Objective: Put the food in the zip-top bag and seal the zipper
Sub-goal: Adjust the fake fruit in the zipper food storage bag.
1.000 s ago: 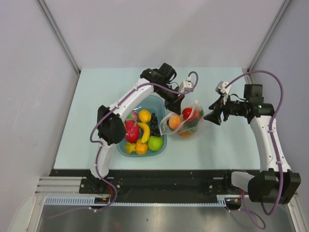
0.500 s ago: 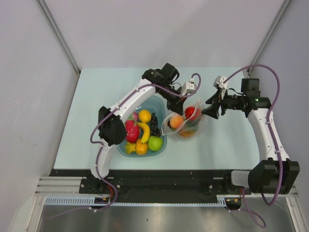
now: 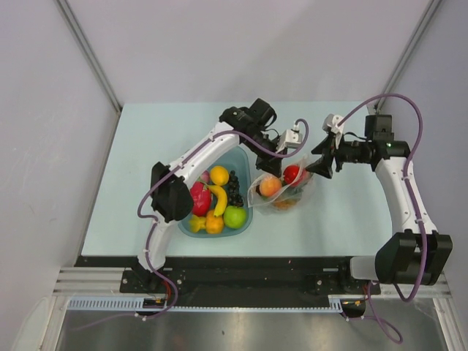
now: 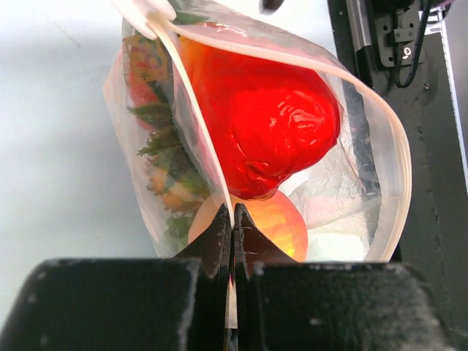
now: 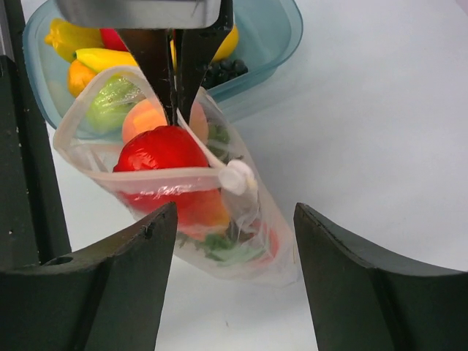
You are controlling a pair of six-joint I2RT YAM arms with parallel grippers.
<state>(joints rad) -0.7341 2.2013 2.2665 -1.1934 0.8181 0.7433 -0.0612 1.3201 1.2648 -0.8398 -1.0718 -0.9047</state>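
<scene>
Clear zip-top bag (image 4: 340, 194), pinched by left tool (image 4: 232, 227), veils the food (image 4: 270, 117).

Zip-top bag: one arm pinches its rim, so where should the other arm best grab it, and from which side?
Probably the white tab at the rim's end, opposite where the left end effector pinches. It sticks out of the zip-top bag, facing the open right end effector, so come from the right; the fruit-filled belly below bulges.
</scene>
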